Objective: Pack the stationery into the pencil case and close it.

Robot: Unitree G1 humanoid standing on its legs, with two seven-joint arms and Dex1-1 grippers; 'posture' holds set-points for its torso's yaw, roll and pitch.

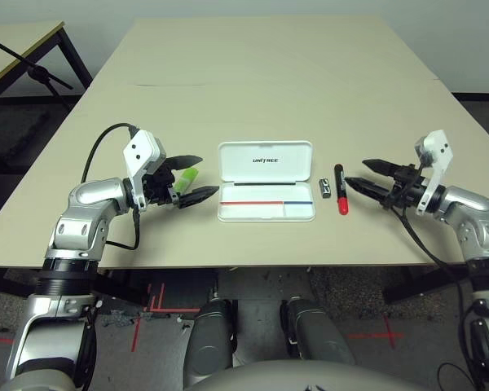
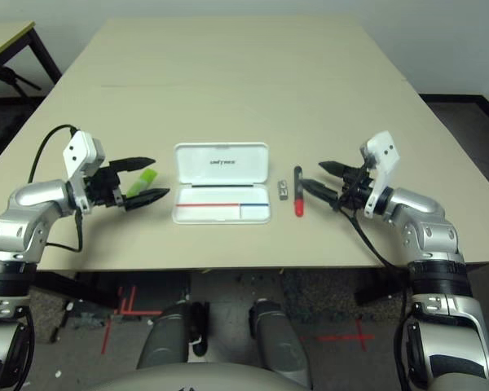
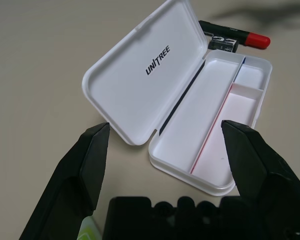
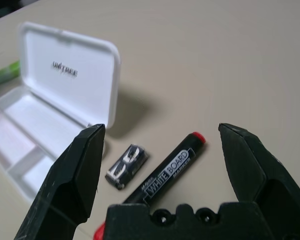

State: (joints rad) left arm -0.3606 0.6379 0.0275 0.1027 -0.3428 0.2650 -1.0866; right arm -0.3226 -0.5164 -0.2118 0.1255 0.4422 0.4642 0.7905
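Both grippers (image 1: pixel 187 178) (image 1: pixel 365 174) gape empty beside the open pencil case (image 1: pixel 266 192) — a careless grab could roll the marker (image 1: pixel 341 189) away.

The pencil case (image 3: pixel 155 85) lid reads "UNITREE"; the marker (image 4: pixel 165 172) reads "WHITE BOARD".

Smooth glossy white plastic pencil case (image 1: pixel 266 181), matt beige table (image 1: pixel 269 73), matt black plastic fingers (image 3: pixel 87 165), brushed silver metal forearms (image 1: pixel 94 199)

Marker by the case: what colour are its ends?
The marker has red ends and a black barrel, clearest in the right wrist view.
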